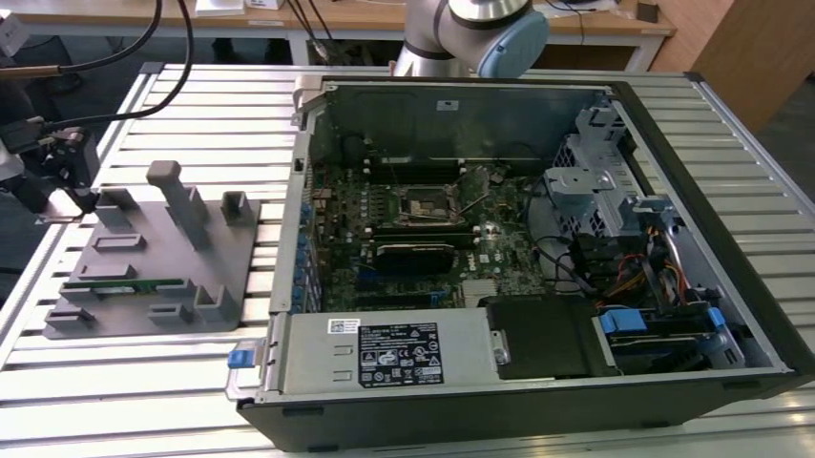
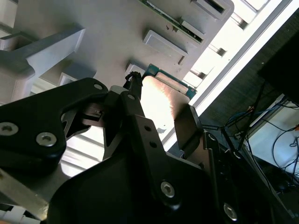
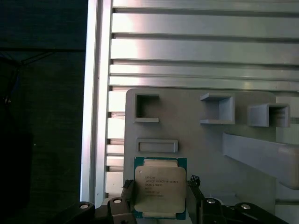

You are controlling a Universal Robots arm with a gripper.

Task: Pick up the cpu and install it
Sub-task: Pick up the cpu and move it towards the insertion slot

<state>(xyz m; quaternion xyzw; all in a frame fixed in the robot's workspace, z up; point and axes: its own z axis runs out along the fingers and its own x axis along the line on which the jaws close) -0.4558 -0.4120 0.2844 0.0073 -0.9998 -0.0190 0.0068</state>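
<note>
Holding the cpu (image 3: 160, 186) in the air, off the grey tray (image 3: 196, 149), the pincer (image 3: 161, 189) could tilt it if gripped off-centre, and drop it.

Slatted table (image 1: 153, 382); grey tray (image 1: 143, 256), computer case (image 1: 510, 422)

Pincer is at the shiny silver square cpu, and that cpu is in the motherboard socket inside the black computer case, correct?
No. The pincer is at the shiny silver square cpu, but the cpu is in the air near the grey plastic tray on the slatted metal table, outside the black computer case, as the first wrist view shows.
</note>
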